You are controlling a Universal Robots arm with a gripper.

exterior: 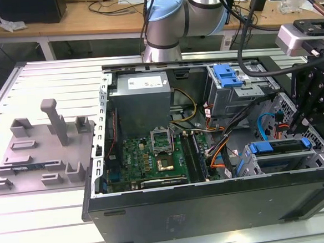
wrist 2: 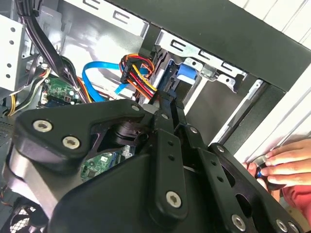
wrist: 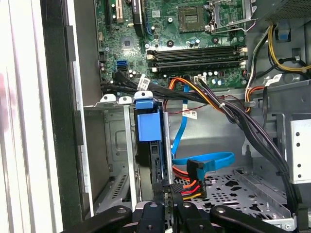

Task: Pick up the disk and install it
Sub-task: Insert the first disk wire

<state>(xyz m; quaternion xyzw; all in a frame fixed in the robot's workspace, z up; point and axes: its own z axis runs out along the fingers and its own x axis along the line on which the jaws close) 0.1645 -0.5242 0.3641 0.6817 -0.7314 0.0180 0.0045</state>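
In the exterior view the gripper [exterior: 301, 124] hangs over the disk [exterior: 280, 146], slotted at a corner of the computer case [exterior: 212, 204]. The second wrist view puts the gripper [wrist 2: 171, 104] close to the disk [wrist 2: 187, 73]. In the first wrist view, whether the gripper [wrist: 167, 209] grips the disk [wrist: 148, 126] cannot be told.

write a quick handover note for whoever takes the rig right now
Gripper: down inside the case, at the end of the disk; grip state unclear.
Disk: on edge in a drive cage slot, its blue bracket at the rim.
Done: pickup, disk in the slot.
Left: full seating not confirmed.
Note: a person's hand is out beyond the case.
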